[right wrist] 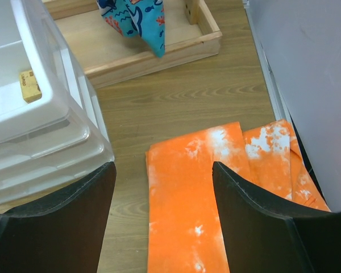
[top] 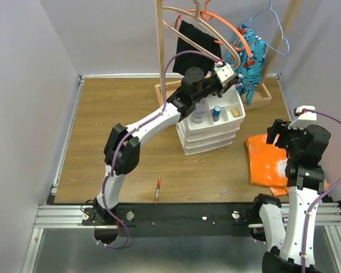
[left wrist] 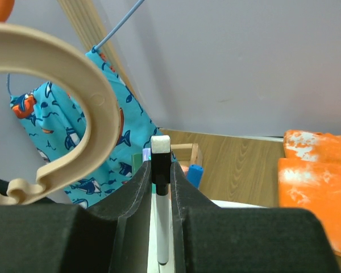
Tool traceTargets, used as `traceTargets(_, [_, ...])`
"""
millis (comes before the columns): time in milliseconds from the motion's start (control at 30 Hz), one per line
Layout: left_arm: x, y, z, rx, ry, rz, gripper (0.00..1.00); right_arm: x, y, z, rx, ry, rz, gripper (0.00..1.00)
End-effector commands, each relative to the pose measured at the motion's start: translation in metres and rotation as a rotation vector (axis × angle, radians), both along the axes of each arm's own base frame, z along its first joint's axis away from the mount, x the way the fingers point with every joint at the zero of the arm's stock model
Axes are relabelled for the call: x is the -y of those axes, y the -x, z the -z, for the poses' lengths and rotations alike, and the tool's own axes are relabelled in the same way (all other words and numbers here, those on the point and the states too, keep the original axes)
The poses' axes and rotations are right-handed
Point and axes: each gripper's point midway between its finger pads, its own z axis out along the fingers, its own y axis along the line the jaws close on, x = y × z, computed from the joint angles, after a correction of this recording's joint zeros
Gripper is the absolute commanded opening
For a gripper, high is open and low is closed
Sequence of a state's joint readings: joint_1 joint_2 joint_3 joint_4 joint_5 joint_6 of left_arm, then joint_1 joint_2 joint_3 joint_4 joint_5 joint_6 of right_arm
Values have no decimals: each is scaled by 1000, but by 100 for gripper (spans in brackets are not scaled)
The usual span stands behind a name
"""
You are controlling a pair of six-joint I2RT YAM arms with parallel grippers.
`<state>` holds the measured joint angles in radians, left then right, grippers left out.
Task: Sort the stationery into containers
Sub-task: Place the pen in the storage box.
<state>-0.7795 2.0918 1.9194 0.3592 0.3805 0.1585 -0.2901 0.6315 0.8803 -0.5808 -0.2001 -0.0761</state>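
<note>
My left gripper (top: pixel 230 77) hangs above the back right corner of the white organiser (top: pixel 210 136), shut on a white marker (left wrist: pixel 161 222) with a black collar that stands upright between the fingers. The organiser's top tray holds a blue-capped bottle (top: pixel 216 112) and a small tan block (top: pixel 236 112). Another blue item (left wrist: pixel 194 174) also shows just past the held marker. A red pen (top: pixel 158 189) lies on the table near the front edge. My right gripper (right wrist: pixel 163 187) is open and empty over the orange cloth (right wrist: pixel 187 193), right of the organiser (right wrist: pixel 45 131).
A wooden hanger rack (top: pixel 159 40) stands behind the organiser, with a beige hanger (left wrist: pixel 85 114) and blue fish-print cloth (left wrist: pixel 57 125) close to my left gripper. The rack's base (right wrist: pixel 153 54) lies beyond the cloth. The right wall (right wrist: pixel 307 74) is close to my right gripper.
</note>
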Motion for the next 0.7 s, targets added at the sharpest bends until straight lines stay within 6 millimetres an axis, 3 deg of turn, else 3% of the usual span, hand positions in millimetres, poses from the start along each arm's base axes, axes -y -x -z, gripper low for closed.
traceTargets(0, [-10, -4, 1, 6, -9, -41, 18, 4, -4, -2, 20, 6, 13, 77])
traceTargets(167, [-14, -5, 9, -17, -26, -59, 21, 3, -4, -2, 23, 2, 8, 76])
traceTargets(267, [-16, -5, 7, -19, -29, -72, 31, 2, -3, -2, 23, 0, 7, 77])
traceTargets(667, [-29, 16, -51, 56, 28, -83, 40, -2, 1, -13, 51, 0, -6, 77])
